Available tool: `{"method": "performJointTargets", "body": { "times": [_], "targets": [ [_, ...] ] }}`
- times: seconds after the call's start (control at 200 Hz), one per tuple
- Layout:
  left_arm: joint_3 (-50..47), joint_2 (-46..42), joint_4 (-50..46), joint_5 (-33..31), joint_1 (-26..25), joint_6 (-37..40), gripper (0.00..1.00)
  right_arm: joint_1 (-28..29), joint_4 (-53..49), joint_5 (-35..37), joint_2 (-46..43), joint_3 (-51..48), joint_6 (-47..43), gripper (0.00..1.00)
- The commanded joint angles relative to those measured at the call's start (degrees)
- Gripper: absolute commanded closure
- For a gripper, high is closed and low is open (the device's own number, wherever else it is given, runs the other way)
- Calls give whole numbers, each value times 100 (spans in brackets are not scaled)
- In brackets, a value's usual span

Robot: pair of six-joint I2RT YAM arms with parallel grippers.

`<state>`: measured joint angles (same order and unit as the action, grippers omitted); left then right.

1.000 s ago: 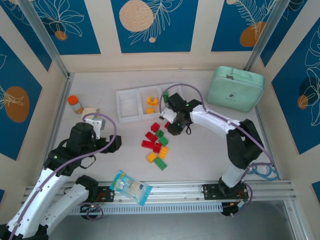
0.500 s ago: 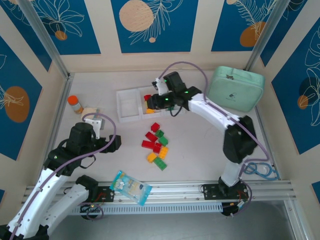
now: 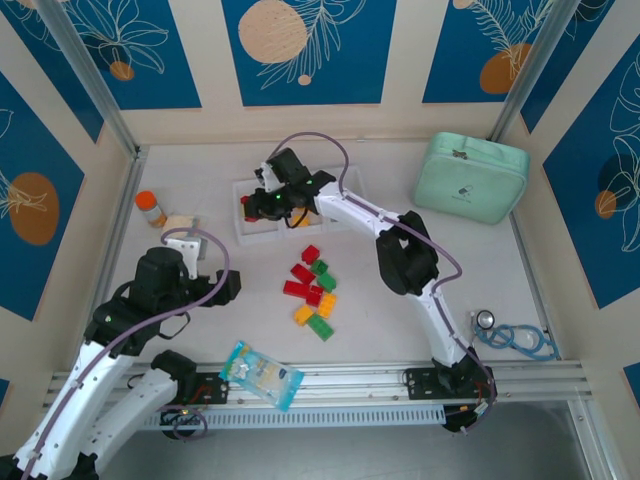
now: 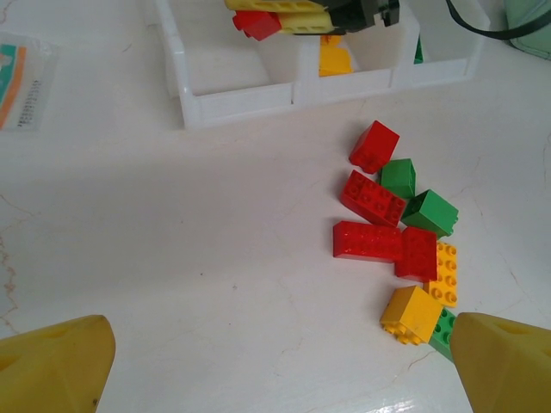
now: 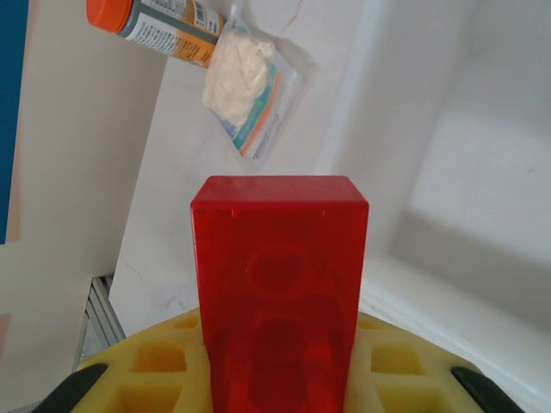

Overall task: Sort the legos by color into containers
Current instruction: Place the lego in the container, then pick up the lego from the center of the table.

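Swinging toward 9 o'clock from the middle bin over the last second, the right arm now reaches across to the leftmost of the three joined white bins (image 3: 237, 214). The right fingers (image 5: 129, 357) pinch a red lego brick (image 5: 278, 292), which juts out past their yellow tips above that bin. Orange-yellow bricks (image 4: 334, 60) lie in the middle bin. At 5 o'clock from the bins, a loose cluster of red, green and orange-yellow legos (image 3: 313, 293) sits on the desk (image 3: 400, 330), the bricks touching or just beside one another. The left fingers (image 4: 60, 366) are spread wide apart and hold nothing, hanging above bare desk at 8 o'clock from that cluster. An orange-capped bottle (image 3: 150, 208) and a small sachet (image 5: 245, 90) lie at 9 o'clock from the bins. A mint-green zippered case (image 3: 470, 177) rests at 3 o'clock, well apart, and a blue-white snack packet (image 3: 262, 375) lies near the front rail.
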<state>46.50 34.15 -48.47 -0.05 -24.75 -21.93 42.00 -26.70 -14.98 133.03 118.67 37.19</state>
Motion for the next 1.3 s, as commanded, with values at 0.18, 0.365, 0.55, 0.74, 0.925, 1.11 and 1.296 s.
{"method": "performJointTargets", "body": {
  "times": [0.18, 0.365, 0.55, 0.74, 0.925, 1.11, 1.296],
  "targets": [
    [-62, -190, 105, -64, 76, 128, 1, -132, -1087, 31, 1026, 1552, 175, 74],
    [-78, -192, 118, -69, 76, 119, 1, -234, -1423, -81, 1330, 2094, 378, 65],
    [-89, -87, 136, -4, 76, 119, 1, -213, -1545, -203, 1215, 2142, 355, 46],
    [-95, -60, 139, 5, 76, 110, 1, -208, -1795, -313, 967, 2159, 381, 36],
    [-97, 0, 145, 30, 76, 109, 1, -271, -1767, -417, 223, 1542, 738, 23],
    [-115, 57, 186, 131, 76, 117, 1, -228, -2395, 277, -619, 1026, 715, 19],
    [-115, 153, 224, 304, 93, 143, 1, -170, -1749, 1209, -1740, -878, 1426, 15]
  ]
}}
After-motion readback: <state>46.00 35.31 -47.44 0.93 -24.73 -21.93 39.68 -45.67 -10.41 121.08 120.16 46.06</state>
